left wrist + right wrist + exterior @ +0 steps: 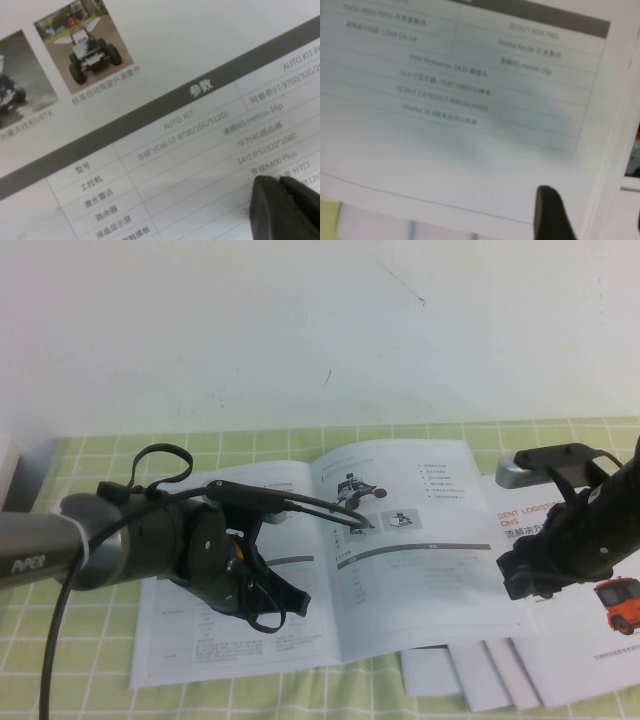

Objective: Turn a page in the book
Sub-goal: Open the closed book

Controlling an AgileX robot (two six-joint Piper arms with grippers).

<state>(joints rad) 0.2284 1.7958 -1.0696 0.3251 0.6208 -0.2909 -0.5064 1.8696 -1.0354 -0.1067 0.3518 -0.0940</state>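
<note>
Book [400, 550] open flat on counter [90, 690], my left end effector [362, 521] closed — tips over the left page, my right end effector [530, 585] at the right page's right edge — opening not discernible.

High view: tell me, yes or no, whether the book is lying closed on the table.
No. The book lies open on the checked cloth, both pages showing, with the left pincer over its left page.

Showing one open book [330, 570] at frame centre, two facing pages, several loose sheets [560, 640] fanned at lower right, two robot arms, one hand [368, 523] left, one hand [525, 585] right.
</note>
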